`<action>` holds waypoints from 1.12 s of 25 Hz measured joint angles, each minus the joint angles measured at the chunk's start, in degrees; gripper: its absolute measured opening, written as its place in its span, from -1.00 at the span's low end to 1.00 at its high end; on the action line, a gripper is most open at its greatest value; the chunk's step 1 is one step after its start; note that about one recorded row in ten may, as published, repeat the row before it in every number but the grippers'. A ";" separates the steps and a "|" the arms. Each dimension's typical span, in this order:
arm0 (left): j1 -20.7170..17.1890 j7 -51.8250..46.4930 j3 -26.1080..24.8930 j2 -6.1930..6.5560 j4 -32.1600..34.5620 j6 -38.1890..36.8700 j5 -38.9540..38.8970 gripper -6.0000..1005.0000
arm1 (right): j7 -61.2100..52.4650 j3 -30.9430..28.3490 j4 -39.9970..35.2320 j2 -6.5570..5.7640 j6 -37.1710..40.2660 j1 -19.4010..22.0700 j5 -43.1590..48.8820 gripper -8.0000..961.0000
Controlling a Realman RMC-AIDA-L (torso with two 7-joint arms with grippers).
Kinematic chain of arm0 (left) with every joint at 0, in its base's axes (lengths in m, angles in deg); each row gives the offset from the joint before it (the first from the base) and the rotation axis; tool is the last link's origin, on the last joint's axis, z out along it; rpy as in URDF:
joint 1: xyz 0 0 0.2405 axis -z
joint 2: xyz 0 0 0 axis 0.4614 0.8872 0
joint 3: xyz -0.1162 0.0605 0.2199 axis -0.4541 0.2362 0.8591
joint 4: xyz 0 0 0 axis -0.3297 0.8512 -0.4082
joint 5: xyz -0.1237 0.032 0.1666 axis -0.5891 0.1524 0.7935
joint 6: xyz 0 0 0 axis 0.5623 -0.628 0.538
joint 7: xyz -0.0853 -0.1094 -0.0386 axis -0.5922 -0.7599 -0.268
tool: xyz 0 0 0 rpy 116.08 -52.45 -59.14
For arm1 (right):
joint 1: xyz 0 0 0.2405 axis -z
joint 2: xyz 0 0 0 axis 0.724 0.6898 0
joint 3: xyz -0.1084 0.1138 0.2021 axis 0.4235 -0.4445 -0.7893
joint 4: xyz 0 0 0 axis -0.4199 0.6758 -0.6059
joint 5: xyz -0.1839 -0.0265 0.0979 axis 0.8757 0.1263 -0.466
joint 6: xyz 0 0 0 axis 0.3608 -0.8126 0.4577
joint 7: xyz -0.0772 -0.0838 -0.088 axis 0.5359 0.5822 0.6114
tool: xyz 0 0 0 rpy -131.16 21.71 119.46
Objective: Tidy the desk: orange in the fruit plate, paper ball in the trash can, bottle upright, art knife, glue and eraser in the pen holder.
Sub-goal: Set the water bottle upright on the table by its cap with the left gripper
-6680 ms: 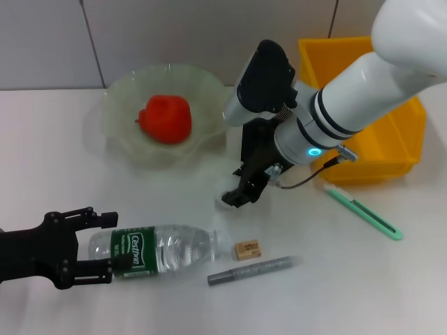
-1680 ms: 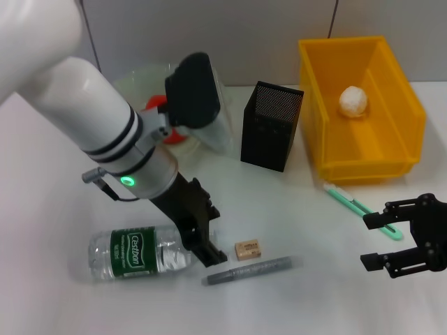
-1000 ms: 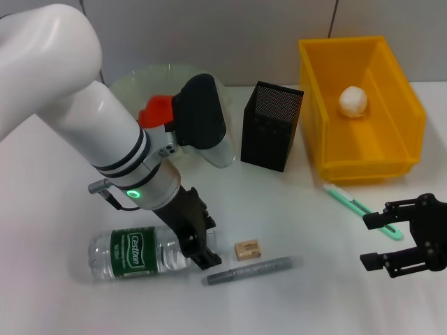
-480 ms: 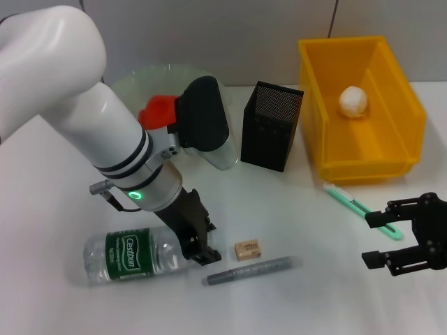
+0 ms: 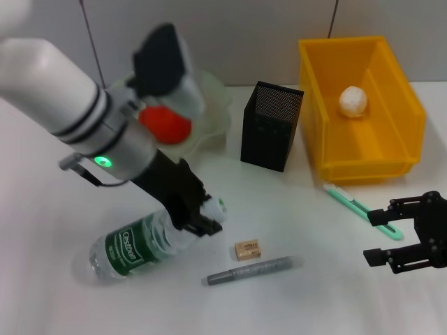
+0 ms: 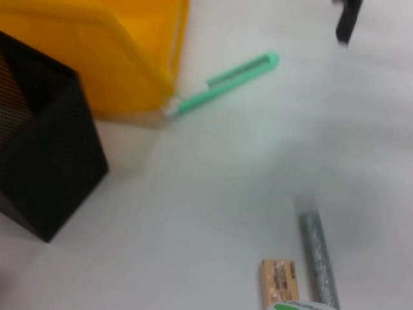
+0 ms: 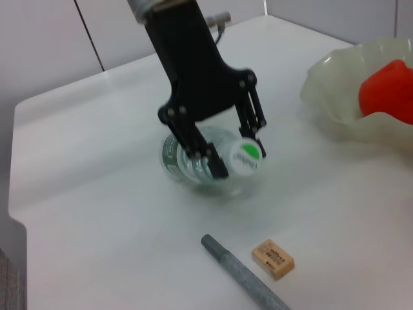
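My left gripper point(image 5: 199, 218) is shut on the neck of the clear bottle point(image 5: 133, 244). The bottle is tilted, its white-and-green cap point(image 7: 246, 155) raised and its base on the table. The orange point(image 5: 166, 124) lies in the pale green fruit plate point(image 5: 218, 105). The paper ball point(image 5: 353, 101) rests in the yellow trash can point(image 5: 391, 150). The tan eraser point(image 5: 247, 250) and the grey glue stick point(image 5: 253, 270) lie to the right of the bottle. The green art knife point(image 5: 360, 208) lies by the trash can. The black mesh pen holder point(image 5: 271, 127) stands upright. My right gripper point(image 5: 371, 239) is open near the table's right edge.
The left wrist view shows the pen holder point(image 6: 45, 155), trash can point(image 6: 97, 51), art knife point(image 6: 226, 81), eraser point(image 6: 279, 281) and glue stick point(image 6: 317, 252) on the white table. A grey wall stands behind the table.
The left gripper closed on the bottle's neck and rose, lifting the cap end off the table so the bottle tilts. The right arm has moved aside and up.
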 joint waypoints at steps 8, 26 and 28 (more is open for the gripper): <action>-0.63 3.10 -10.64 0.16 3.09 -6.08 -0.03 -0.12 | -0.11 -0.08 0.00 0.00 -0.01 -0.09 -0.09 0.59; -4.20 5.72 -24.21 0.36 9.77 -11.72 -1.22 -0.12 | -1.22 -0.07 0.03 0.00 -0.01 -0.39 -0.10 0.59; -4.73 5.56 -25.45 0.40 10.20 -11.58 -1.81 -0.12 | -1.22 -0.07 0.03 0.00 -0.01 -0.39 -0.09 0.59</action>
